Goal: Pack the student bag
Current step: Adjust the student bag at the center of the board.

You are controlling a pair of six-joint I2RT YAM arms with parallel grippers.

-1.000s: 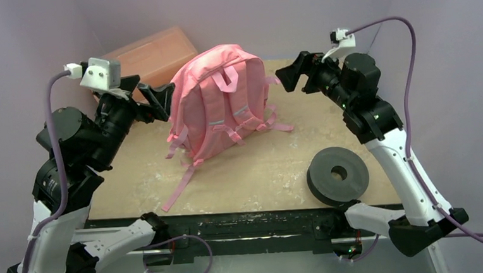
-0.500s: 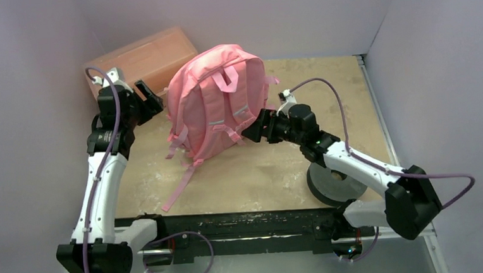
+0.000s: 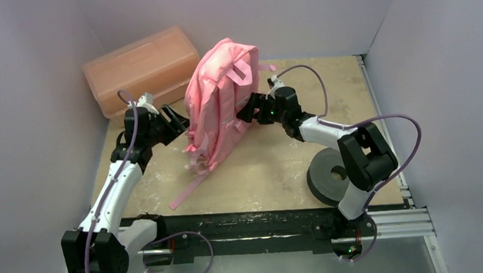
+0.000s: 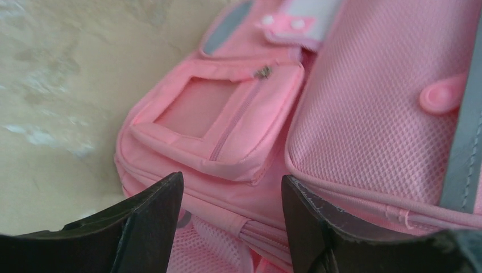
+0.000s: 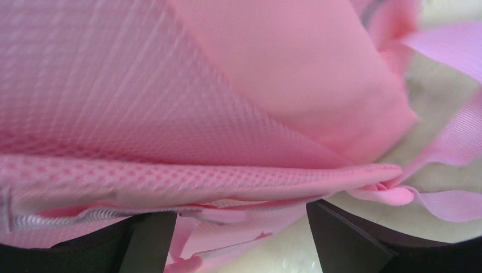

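- On the pale wooden table (image 3: 272, 166), toward 12 o'clock, the large soft pink fabric backpack (image 3: 221, 106) is shown upright, turned edge-on since a second ago.
- It has been flanked by the left gripper (image 3: 176, 120) at 9 o'clock and the right gripper (image 3: 245, 109) at 3 o'clock, both unclenched, nothing held.
- Bracing for packing is judged begun.

The bag (image 3: 221, 103) is standing on its base on the table (image 3: 273, 172), toward the back and left of the middle, turned narrow side toward the near edge. It is soft pink fabric, its handle (image 3: 242, 71) looping out near the top. One long strap (image 3: 185, 190) is trailing over the table toward the near edge. Its small front pocket (image 4: 221, 122) is lying flat, seemingly zipped, beside a mesh panel crossed by a grey strip (image 4: 463, 159).
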